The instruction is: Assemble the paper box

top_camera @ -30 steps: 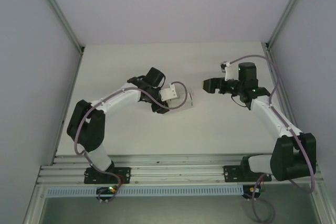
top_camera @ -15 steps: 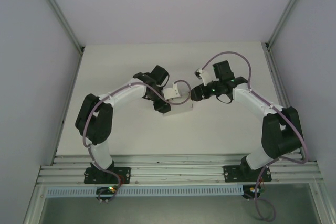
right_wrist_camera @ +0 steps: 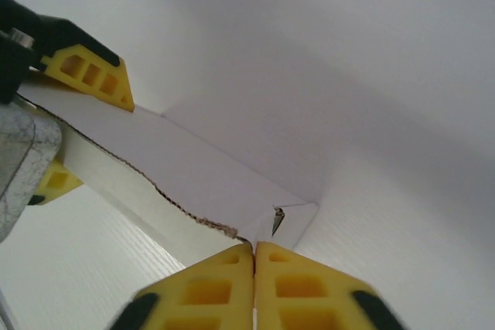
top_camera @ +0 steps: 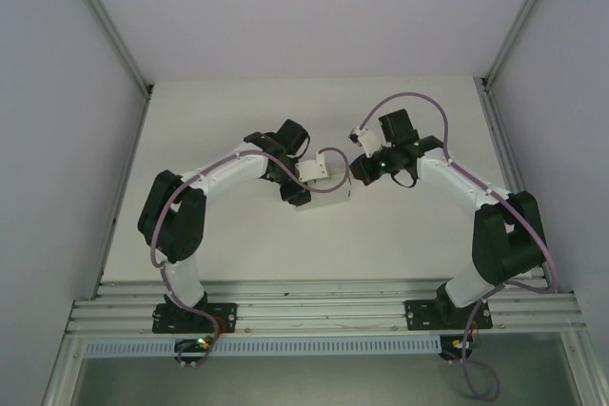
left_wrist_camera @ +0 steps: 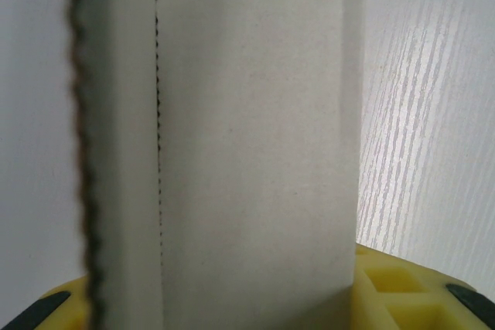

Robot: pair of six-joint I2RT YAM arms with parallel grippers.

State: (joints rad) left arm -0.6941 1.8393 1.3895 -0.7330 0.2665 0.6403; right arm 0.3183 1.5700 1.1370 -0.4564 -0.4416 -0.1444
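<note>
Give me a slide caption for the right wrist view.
Right gripper, shut, tips at a corner of the plain white thin cardboard box held by the left gripper.

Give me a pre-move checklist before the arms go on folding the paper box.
1. Left end effector clamped on the paper box: ok, it grips both faces.
2. Right end effector shut: ok, closed tight at the box's near corner.
3. Cardboard actually caught in the right end effector: cannot tell, the seam between its tips is too thin to see into.
4. Corner seam closed: not ok, a small dark gap shows there.
5. Box lifted off the table: cannot tell from the top view.
6. Arms apart: ok, in the top view they meet only at the box.
</note>
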